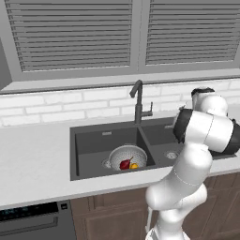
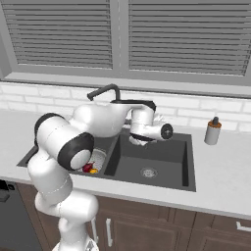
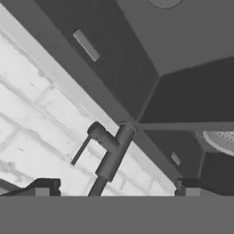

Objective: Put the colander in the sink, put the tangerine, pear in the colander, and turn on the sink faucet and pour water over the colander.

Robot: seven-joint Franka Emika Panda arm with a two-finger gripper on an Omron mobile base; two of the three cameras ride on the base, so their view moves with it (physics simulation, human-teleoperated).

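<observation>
The round silvery perforated metal colander point(image 1: 127, 156) is seated in the left basin of the dark charcoal double-basin sink point(image 1: 93, 145), just right of that basin's drain. Inside the colander, the small dark red pear point(image 1: 125, 163) and the small round orange tangerine point(image 1: 134, 166) are lying side by side, touching or nearly so. In the right base view the colander point(image 2: 98, 159) is largely hidden behind the white arm, with the pear point(image 2: 87, 168) and tangerine point(image 2: 93, 171) just showing at its near edge. The tall slim dark grey faucet point(image 1: 138, 104) is mounted behind the divider between the basins, its thin side lever point(image 3: 81, 150) angled out from the stem. The two-finger gripper point(image 3: 114, 187) is held spread wide beside the faucet stem point(image 3: 113, 155), nothing being pinched between its tips. A small white soap dispenser bottle point(image 2: 212, 130) is stood on the pale counter point(image 2: 220, 176) right of the sink. No readable writing or brand is seen anywhere.
</observation>
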